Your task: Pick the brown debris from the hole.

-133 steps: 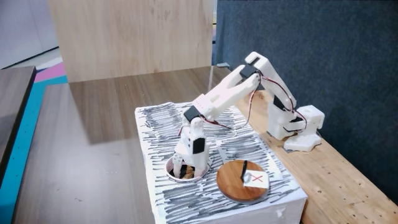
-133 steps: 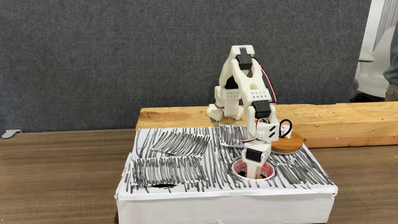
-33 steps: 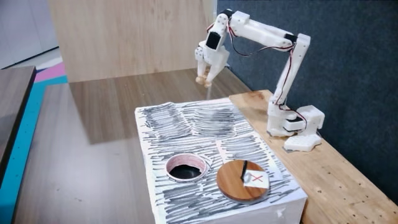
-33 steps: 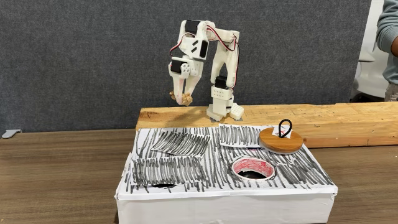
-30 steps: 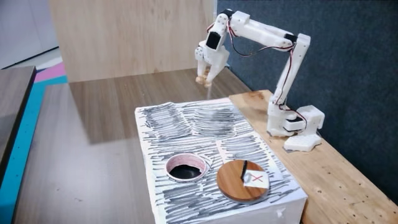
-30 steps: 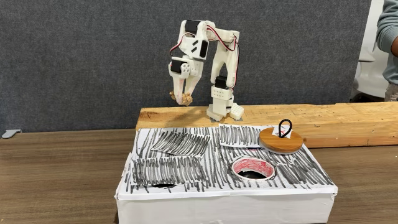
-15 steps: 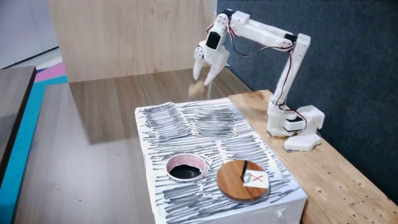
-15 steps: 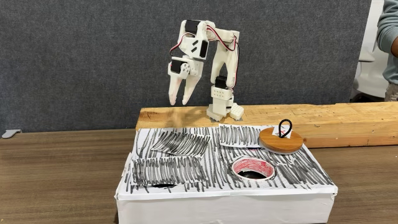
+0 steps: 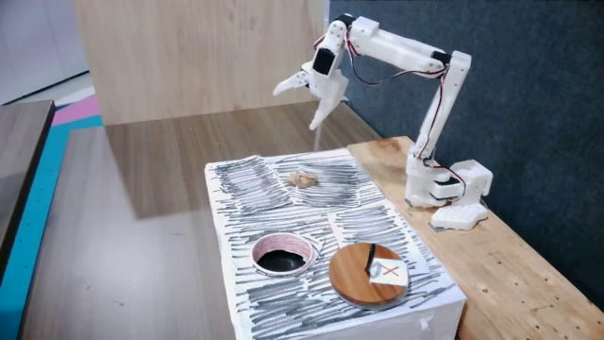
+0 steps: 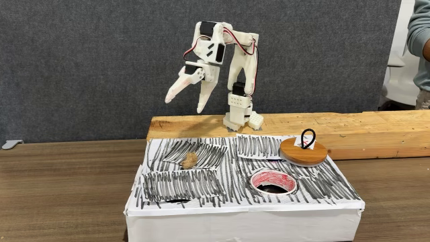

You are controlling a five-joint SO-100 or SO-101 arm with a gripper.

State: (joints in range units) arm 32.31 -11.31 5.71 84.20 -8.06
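Note:
The brown debris lies on the white black-streaked box top, at its far end from the hole. The hole is a round dark opening with a pinkish rim, with nothing visible inside. My white gripper hangs high above the debris, wide open and holding nothing, one finger splayed out to the left in both fixed views.
A round wooden disc with a black loop and a red-marked label rests beside the hole. The streaked box stands against a wooden beam that carries the arm's base. A person's arm is at the right edge.
The gripper came up out of the hole holding the debris and carried it over the box's far end. In the last second it opened, and the debris fell onto the box top.

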